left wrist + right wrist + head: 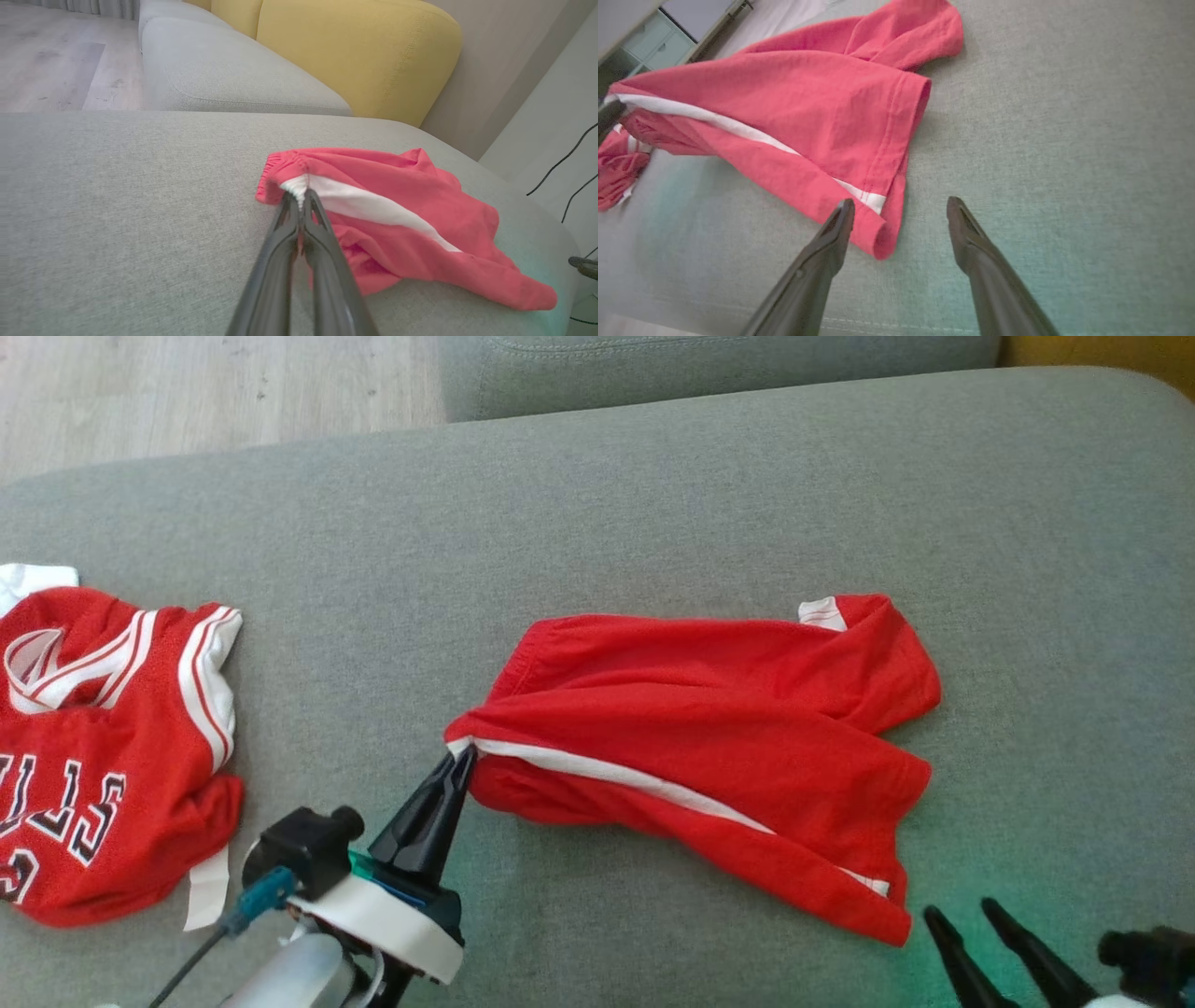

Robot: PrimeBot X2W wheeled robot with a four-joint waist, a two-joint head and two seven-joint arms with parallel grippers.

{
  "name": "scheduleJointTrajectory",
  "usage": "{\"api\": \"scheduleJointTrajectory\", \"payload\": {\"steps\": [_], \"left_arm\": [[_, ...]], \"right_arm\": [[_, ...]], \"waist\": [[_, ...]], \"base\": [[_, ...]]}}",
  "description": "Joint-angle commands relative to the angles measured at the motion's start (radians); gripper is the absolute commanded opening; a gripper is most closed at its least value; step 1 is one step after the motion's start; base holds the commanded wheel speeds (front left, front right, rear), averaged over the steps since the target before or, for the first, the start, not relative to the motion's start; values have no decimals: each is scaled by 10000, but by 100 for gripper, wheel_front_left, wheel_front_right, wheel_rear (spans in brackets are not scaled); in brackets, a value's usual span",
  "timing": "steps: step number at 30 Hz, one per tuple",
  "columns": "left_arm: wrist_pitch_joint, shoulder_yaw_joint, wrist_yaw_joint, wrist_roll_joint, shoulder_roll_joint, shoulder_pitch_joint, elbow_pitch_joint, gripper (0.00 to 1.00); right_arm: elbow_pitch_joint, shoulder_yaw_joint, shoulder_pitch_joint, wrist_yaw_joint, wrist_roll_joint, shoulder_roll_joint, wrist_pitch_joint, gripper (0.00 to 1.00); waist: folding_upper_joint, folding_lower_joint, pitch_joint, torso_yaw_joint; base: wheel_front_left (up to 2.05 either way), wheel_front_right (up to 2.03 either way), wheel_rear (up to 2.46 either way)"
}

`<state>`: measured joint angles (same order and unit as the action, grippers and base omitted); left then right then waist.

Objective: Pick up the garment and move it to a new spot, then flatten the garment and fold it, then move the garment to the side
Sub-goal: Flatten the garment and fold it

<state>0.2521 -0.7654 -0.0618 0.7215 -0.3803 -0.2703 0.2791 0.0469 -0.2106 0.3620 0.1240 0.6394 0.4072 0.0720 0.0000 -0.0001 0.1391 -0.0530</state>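
Red shorts, rumpled and half twisted, lying midway across the grey sofa cushion, well apart from a red basketball jersey at the cushion's left end. Pinched at one waistband corner, at the junction of the white side stripe and the gathered elastic, by the left jaws, clamped tight on the cloth, with that corner seemingly raised a little off the cushion. Right jaws spread wide and holding nothing, hovering just beside the lower leg hem, near the stripe's far end.

Likely a light, limp knit with no stiffness to keep its own shape, so bound to sag and crease wherever unsupported. Probably grippy enough against the woven upholstery to drag and bunch rather than slide, so better lifted clear than hauled flat along the surface. Not fragile; little risk beyond a thin pinch slipping off.

Firmest hold, by the look of it: the elastic waistband, thick and ridged. Next best: the hems, doubled and stitched. For flattening, best taken at two corners along one edge, meaning the waistband corner already gripped plus the hem at the same stripe's other end, then tensioned between both arms. One layer or two inside the left pinch: cannot tell.
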Motion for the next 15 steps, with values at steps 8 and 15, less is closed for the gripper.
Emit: {"api": "scheduleJointTrajectory", "payload": {"steps": [8, 15], "left_arm": [[97, 902, -47, -616, 40, -512, -60, 0], [97, 1065, -262, -865, 255, -853, 189, 0]], "right_arm": [[-202, -739, -1169, 67, 1508, -555, 320, 100], [-1152, -983, -2248, 67, 2377, -427, -24, 100]], "waist": [[0, 1, 321, 180], [0, 1, 557, 474]], "base": [[0, 0, 0], [0, 0, 0]]}}
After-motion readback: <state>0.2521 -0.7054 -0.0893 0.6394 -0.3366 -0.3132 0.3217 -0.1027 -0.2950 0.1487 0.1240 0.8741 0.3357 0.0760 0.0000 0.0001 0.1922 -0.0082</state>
